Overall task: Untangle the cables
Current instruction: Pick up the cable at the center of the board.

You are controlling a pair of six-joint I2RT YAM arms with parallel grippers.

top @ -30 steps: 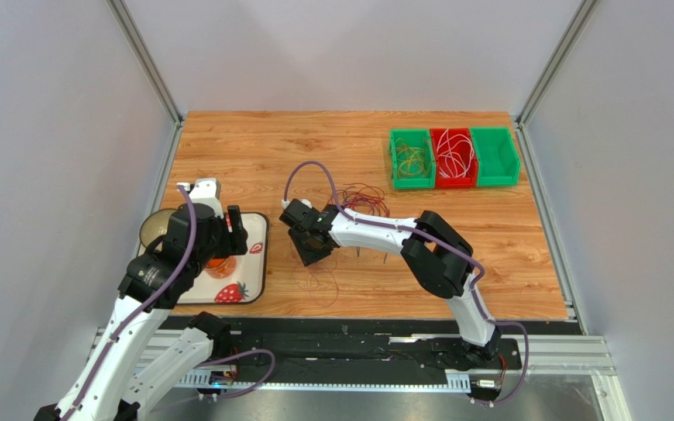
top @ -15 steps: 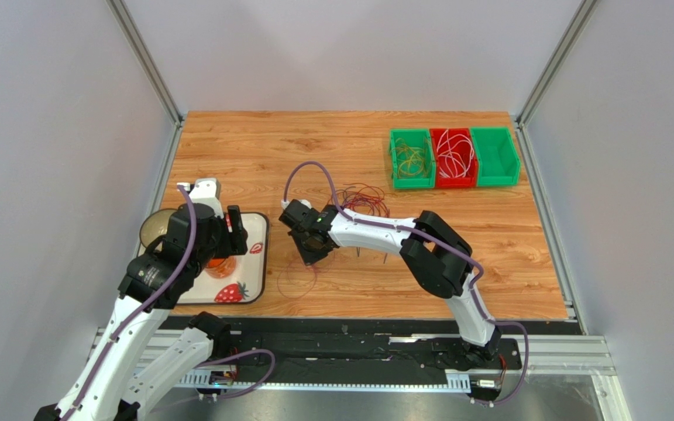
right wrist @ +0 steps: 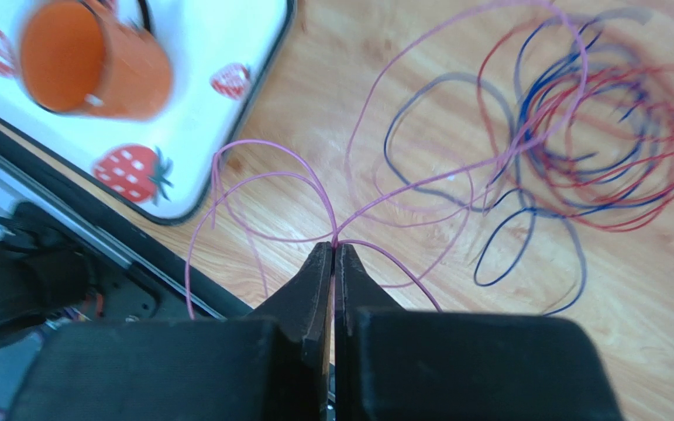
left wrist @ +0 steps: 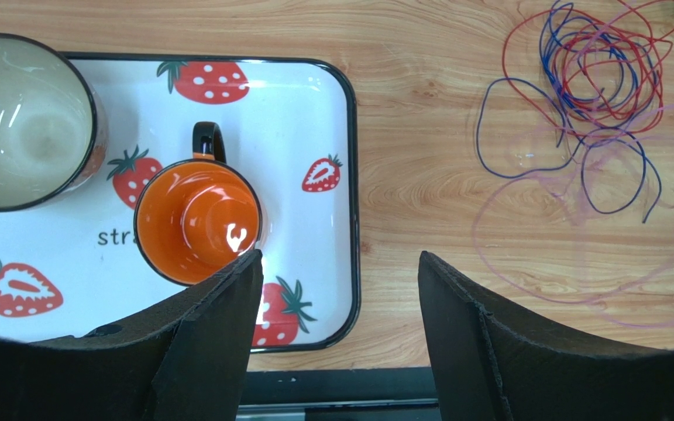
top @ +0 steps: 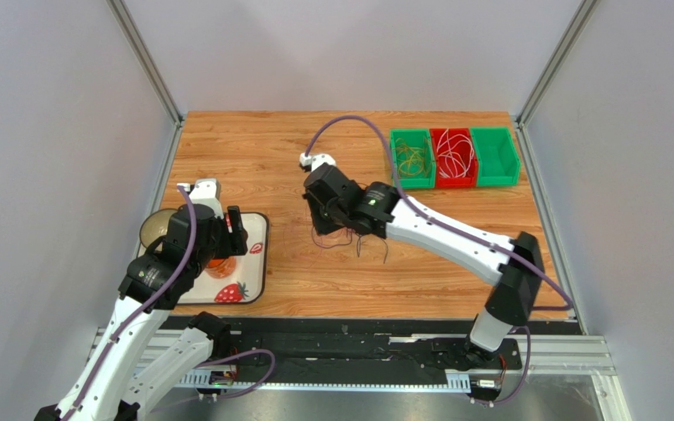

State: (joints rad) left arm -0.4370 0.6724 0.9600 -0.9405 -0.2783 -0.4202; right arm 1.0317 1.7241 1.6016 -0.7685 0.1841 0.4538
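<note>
Lettering that began "str" showed on the white strawberry tray (left wrist: 354, 175), the rest hidden behind an orange mug (left wrist: 198, 219) that stood beside a pale bowl (left wrist: 24, 123). Over the tray's far right part the left gripper (left wrist: 340, 263) hung slanting down, its fingers spread apart and holding nothing. From its base, the right arm reached left and away to mid-table, where the right gripper (right wrist: 333, 250) was pinched tight on a pink cable (right wrist: 334, 237), whose loops ran back to the cables (left wrist: 595, 79), a red, blue and pink tangle lying on the wood right of the tray.
</note>
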